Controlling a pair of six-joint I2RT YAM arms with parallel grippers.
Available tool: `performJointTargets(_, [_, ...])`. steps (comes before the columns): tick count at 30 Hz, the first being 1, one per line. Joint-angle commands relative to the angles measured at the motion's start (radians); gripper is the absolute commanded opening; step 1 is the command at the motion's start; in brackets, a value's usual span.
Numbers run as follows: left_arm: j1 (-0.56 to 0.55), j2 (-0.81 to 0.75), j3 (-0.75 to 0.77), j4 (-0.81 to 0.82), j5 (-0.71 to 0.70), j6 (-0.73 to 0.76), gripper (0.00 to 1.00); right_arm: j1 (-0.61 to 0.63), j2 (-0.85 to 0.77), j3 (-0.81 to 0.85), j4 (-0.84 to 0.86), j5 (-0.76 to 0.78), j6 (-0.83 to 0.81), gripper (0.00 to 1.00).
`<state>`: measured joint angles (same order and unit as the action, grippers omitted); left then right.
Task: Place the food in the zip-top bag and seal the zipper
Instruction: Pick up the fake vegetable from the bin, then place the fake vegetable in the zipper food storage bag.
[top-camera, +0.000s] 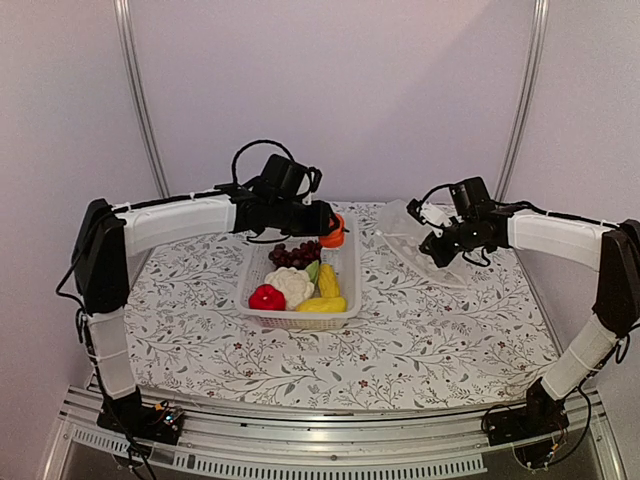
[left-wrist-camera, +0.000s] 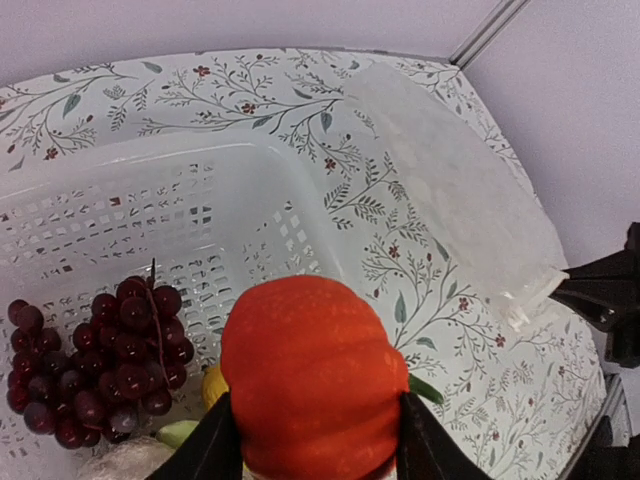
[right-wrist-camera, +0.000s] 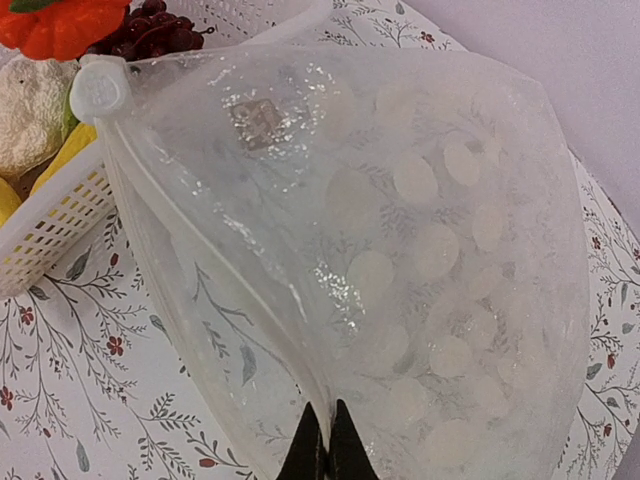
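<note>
left gripper (left-wrist-camera: 318, 445): pinches pumpkin (left-wrist-camera: 310, 365) over basket (left-wrist-camera: 200, 200) | right gripper (right-wrist-camera: 327, 440): clamps zip-top bag (right-wrist-camera: 430, 250) edge | advice: clear basket rim before swinging

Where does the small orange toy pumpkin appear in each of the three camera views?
Top external: the small orange toy pumpkin sits just above centre, in the left tool.
Left wrist: pumpkin bottom centre, between the tool's fingers.
Right wrist: pumpkin top left corner, beyond the clear spotted plastic bag.
Shared landmark: the white perforated plastic basket, in all three.
</note>
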<state>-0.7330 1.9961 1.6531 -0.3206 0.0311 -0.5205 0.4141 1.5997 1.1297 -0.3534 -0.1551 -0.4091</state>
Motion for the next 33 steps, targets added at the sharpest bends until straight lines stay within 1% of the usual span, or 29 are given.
performJointTargets(1, [-0.054, -0.116, -0.097, 0.104, -0.022, 0.018, 0.23, 0.002, -0.01, 0.009, 0.0, 0.011, 0.015, 0.0])
performJointTargets(6, [-0.122, -0.232, -0.173, 0.142, -0.028, 0.069, 0.23, 0.005, -0.042, 0.094, -0.107, -0.049, 0.054, 0.0])
performJointTargets(9, [-0.167, -0.293, -0.226, 0.203, -0.029, 0.078, 0.23, 0.017, -0.054, 0.129, -0.167, -0.039, 0.055, 0.0])
performJointTargets(12, [-0.206, -0.344, -0.288, 0.299, -0.015, 0.085, 0.22, 0.028, -0.055, 0.173, -0.243, -0.034, 0.054, 0.0])
performJointTargets(17, [-0.271, -0.387, -0.413, 0.591, 0.049, 0.057, 0.18, 0.032, -0.047, 0.255, -0.341, -0.064, 0.08, 0.0])
performJointTargets(19, [-0.3, -0.37, -0.465, 0.724, 0.068, 0.019, 0.15, 0.032, -0.041, 0.289, -0.369, -0.075, 0.099, 0.0])
performJointTargets(21, [-0.325, -0.329, -0.469, 0.813, 0.09, -0.007, 0.15, 0.032, -0.03, 0.324, -0.401, -0.091, 0.111, 0.0])
performJointTargets(26, [-0.371, -0.182, -0.372, 0.855, 0.088, -0.042, 0.17, 0.033, -0.009, 0.379, -0.479, -0.139, 0.132, 0.0])
performJointTargets(33, [-0.379, -0.044, -0.311, 0.96, 0.082, -0.099, 0.15, 0.032, -0.036, 0.363, -0.499, -0.172, 0.139, 0.0])
